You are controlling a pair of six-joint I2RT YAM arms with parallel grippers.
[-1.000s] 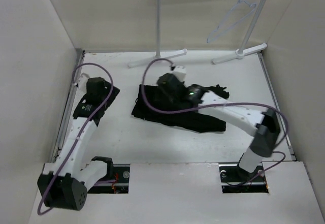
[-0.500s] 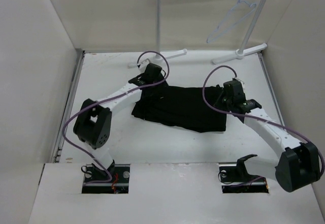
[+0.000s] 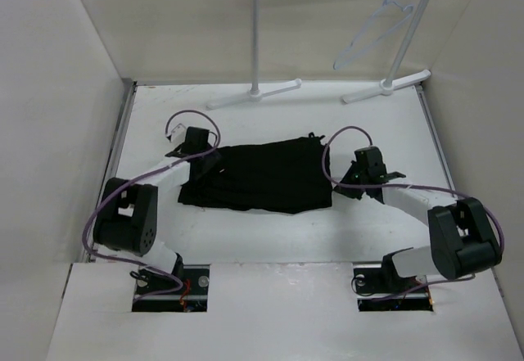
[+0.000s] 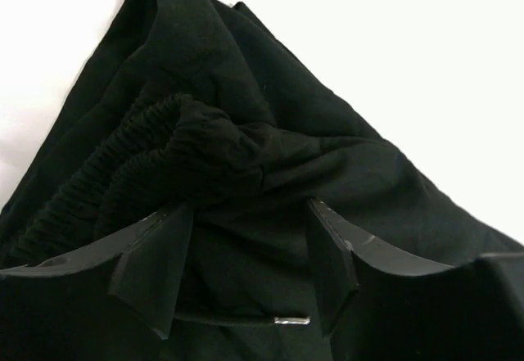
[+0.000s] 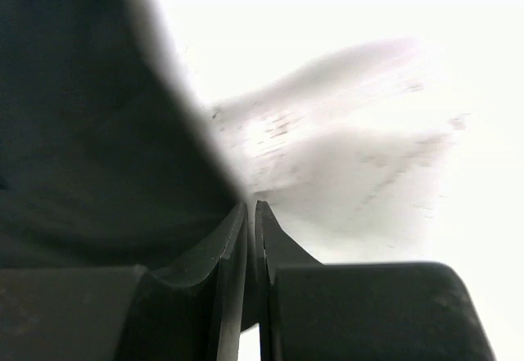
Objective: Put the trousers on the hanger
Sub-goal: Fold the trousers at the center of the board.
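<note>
The black trousers (image 3: 262, 177) lie folded flat across the middle of the table. My left gripper (image 3: 209, 158) is at their left end. In the left wrist view its fingers (image 4: 155, 267) stand apart with the bunched elastic waistband (image 4: 188, 144) filling the gap, part open over that thick fold. My right gripper (image 3: 342, 181) is at the trousers' right end. In its wrist view the two fingertips (image 5: 251, 205) are nearly together, pinching the thin edge of the black cloth (image 5: 98, 132). The pale wire hanger (image 3: 372, 33) hangs from the rack rail at the back right, far from both grippers.
A white clothes rack stands at the back: two poles (image 3: 255, 33) (image 3: 413, 25) with feet (image 3: 254, 92) (image 3: 385, 87) spreading onto the table. Beige walls close the table on the left, right and back. Purple cables loop over both arms.
Both arms have come down to the trousers' ends. The trousers have slid left and toward me and lie flatter. The right gripper has closed on the right edge.
</note>
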